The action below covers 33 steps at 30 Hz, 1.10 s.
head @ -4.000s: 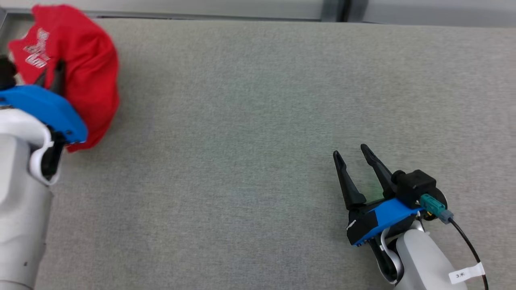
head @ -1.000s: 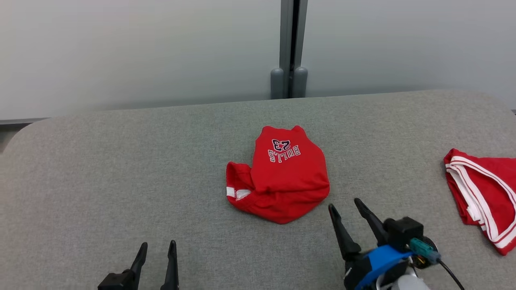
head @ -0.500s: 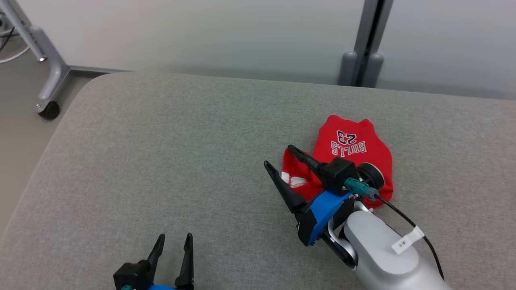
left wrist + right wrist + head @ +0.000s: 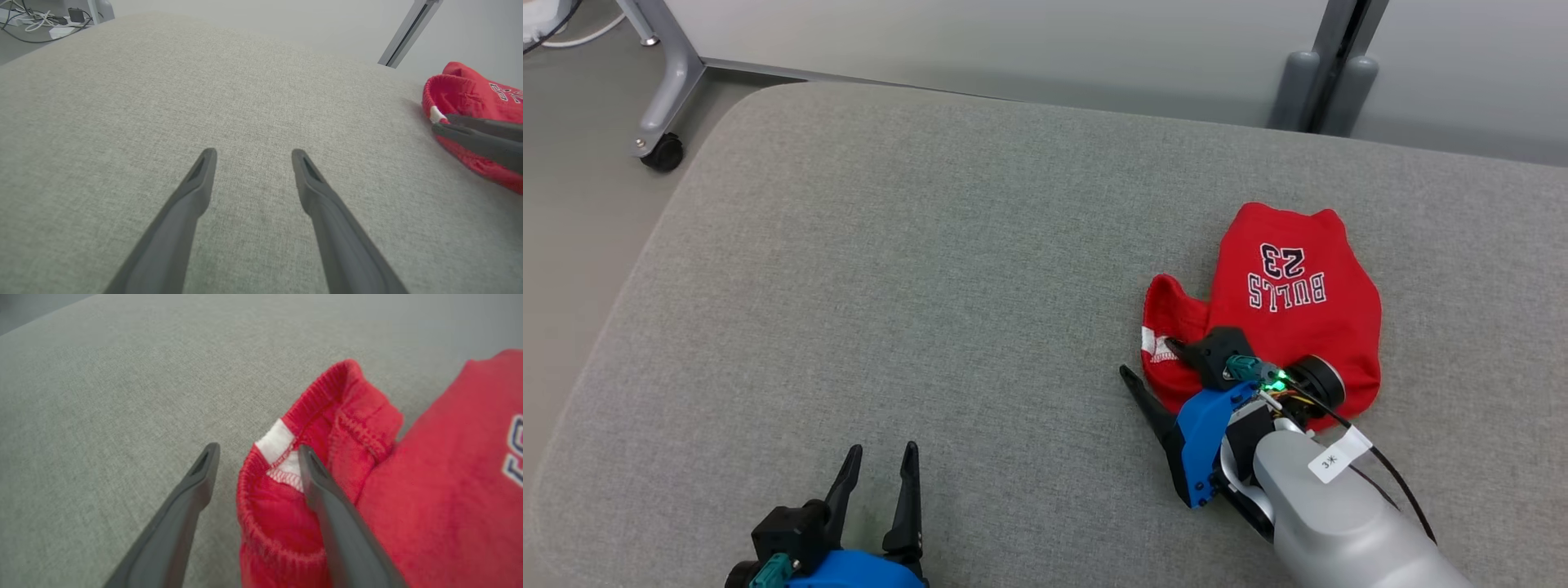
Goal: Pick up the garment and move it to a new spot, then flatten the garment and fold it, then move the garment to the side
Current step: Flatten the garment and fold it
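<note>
Currently garment point(image 4: 1290, 302) lies crumpled on desk point(image 4: 890, 269), centre-right of frame. Right fingers point(image 4: 1147, 400) released, straddling its left edge, nothing grasped. Left fingers point(image 4: 905, 498) released, lower left, well apart. I judge flatten, fold, side move outstanding.

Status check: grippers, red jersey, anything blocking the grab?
Right gripper open, fingers straddling ribbed hem of the jersey, not yet closed. Left gripper open over grey cushion. Cloth crumpled, lettering up; nothing blocking the hem.

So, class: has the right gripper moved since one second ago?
Yes: against the garment, the right gripper has gone left, from its near right edge to its waistband fold.
</note>
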Motion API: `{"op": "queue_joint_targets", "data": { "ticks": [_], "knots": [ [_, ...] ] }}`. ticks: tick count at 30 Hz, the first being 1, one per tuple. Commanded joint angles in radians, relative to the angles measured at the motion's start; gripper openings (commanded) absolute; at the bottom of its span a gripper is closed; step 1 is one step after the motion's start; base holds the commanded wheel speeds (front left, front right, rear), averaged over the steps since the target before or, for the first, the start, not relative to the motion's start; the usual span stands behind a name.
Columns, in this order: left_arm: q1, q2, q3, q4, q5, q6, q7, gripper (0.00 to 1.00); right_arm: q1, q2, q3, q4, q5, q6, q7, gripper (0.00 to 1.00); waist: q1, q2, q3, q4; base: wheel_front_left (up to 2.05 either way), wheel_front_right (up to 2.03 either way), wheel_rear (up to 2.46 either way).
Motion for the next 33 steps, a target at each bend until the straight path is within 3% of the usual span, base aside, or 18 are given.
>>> {"op": "queue_joint_targets", "data": {
  "ticks": [1,10,12,14,23,33],
  "knots": [
    [-0.013,-0.001,0.007,-0.006,0.0,0.005,-0.004,1.0,0.001,-0.005,-0.001,0.014,-0.004,0.0,0.0,1.0,-0.0001,0.0,0.002,-0.005,0.0,0.0,0.0],
    [-0.031,-0.001,-0.001,-0.013,-0.011,0.002,-0.004,1.0,0.011,-0.008,0.017,0.072,0.002,-0.001,-0.013,1.0,-0.0001,0.0,0.016,-0.03,0.0,0.0,0.0],
    [-0.037,-0.001,-0.005,-0.015,-0.013,0.001,-0.004,1.0,0.011,-0.007,0.025,0.06,0.009,0.0,-0.028,0.43,-0.0001,0.0,0.02,-0.03,0.0,0.0,0.0],
    [-0.038,-0.001,-0.01,-0.015,-0.014,0.002,-0.004,1.0,0.003,-0.006,0.034,0.044,0.016,0.0,-0.046,0.0,-0.0001,0.0,0.022,-0.028,0.0,0.0,0.0],
    [-0.018,-0.001,-0.018,0.004,-0.01,-0.004,-0.004,1.0,-0.064,-0.003,0.042,-0.066,0.066,0.0,-0.088,0.0,-0.0001,0.0,-0.001,-0.009,0.0,0.0,0.0],
    [0.023,-0.001,-0.006,0.016,0.003,-0.01,-0.004,1.0,-0.211,-0.004,-0.062,-0.408,0.09,0.0,-0.09,0.0,-0.0001,0.0,-0.084,-0.001,0.0,0.0,0.0]
  ]
}}
